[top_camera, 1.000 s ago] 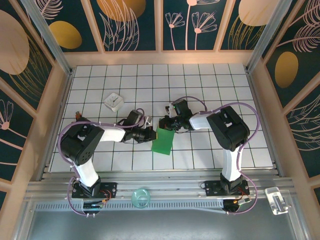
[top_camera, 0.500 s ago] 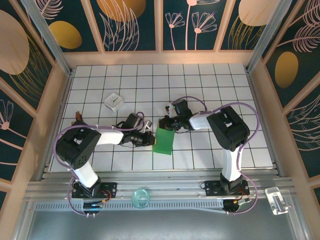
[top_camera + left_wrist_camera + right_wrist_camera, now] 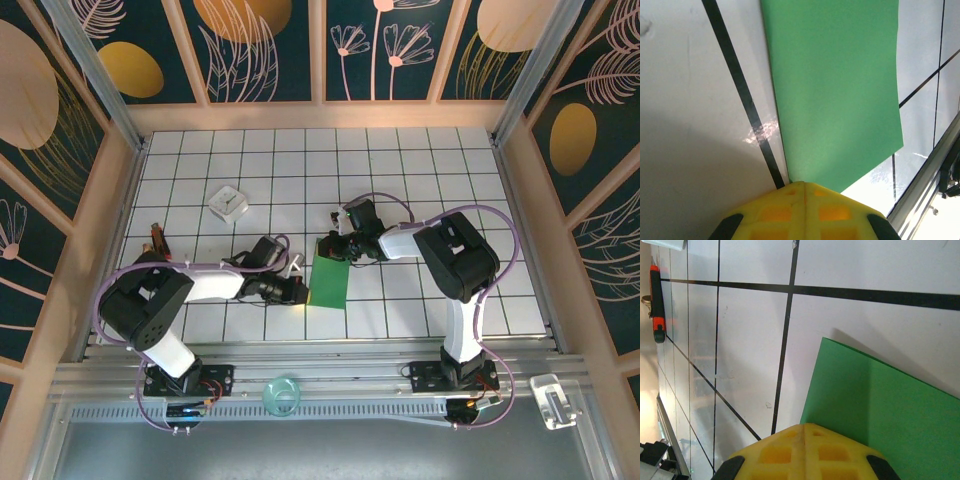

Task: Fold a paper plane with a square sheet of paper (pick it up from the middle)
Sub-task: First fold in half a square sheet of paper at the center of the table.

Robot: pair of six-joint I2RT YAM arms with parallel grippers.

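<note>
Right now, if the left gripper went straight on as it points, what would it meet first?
The thin bright-green paper sheet: the left gripper, shut, has its tip at the sheet's edge. Whether it would slide over or push it is unclear.

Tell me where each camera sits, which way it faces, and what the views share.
Top external: above and behind the bases, looking down on the tiled table; both arms show whole, left gripper and right gripper at the green paper.
Left wrist: on the left arm, looking down past its shut yellow fingers at the paper's edge.
Right wrist: on the right arm, looking down past its shut yellow fingers at the paper's corner.
Shared: all three show the green paper.
</note>
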